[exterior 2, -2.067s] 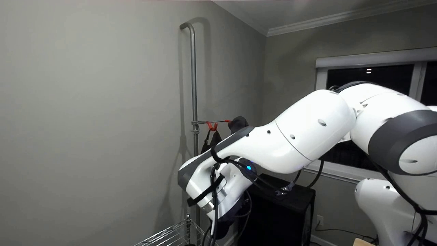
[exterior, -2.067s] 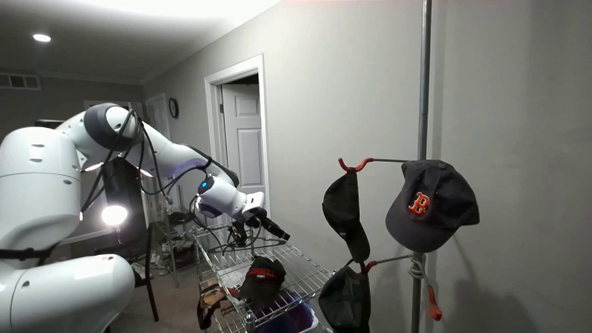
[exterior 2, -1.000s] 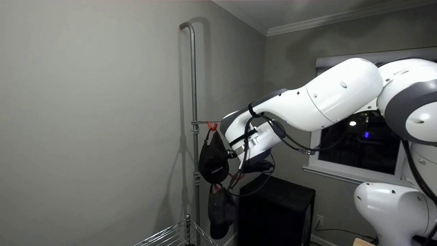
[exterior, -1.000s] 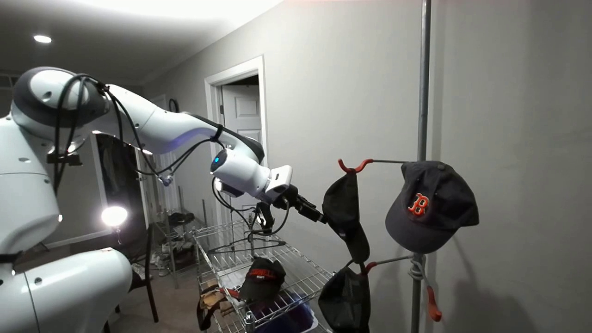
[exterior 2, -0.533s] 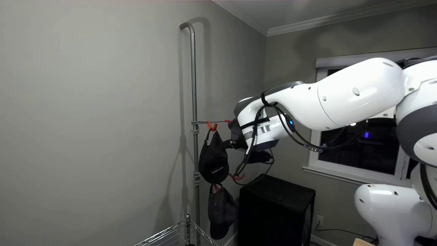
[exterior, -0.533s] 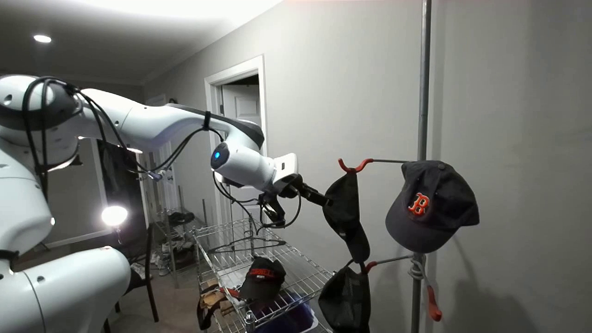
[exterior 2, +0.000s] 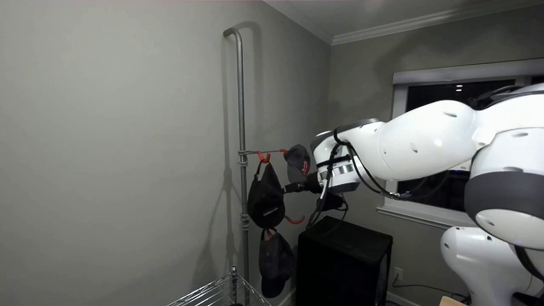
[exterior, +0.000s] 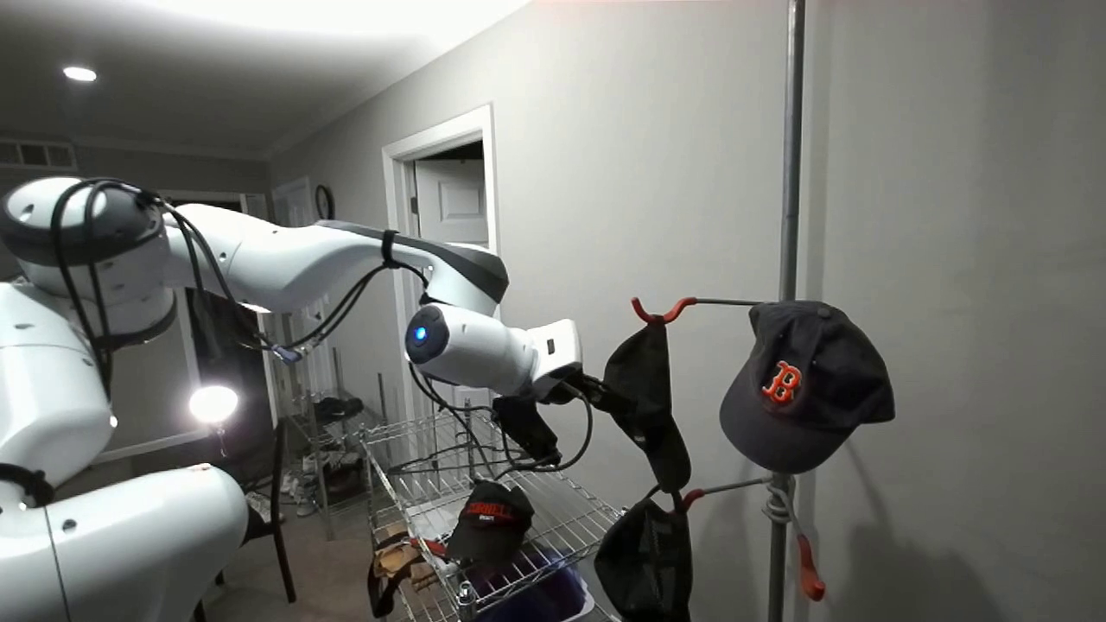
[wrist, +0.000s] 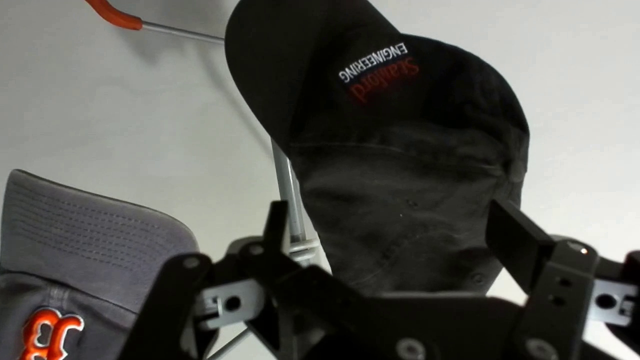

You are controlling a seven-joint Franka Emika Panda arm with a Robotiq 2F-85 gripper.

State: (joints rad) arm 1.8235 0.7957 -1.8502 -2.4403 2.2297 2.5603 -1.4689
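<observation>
In the wrist view the tool (wrist: 393,215), jaws wide apart, faces the Stanford cap (wrist: 400,135), which blocks the way straight ahead. On that view's left a narrow strip of room parts a jaw from the cap, with the pole (wrist: 288,187) behind; on its right a jaw overlaps the cap's edge, contact unclear. In an exterior view the hook (exterior: 678,309) limits the way above, the lower cap (exterior: 644,557) hangs just below, and open room lies between the Stanford cap and the B cap (exterior: 812,389), crossed at the top by a rod (exterior: 724,301). The rack (exterior: 562,497) spreads lower down.
</observation>
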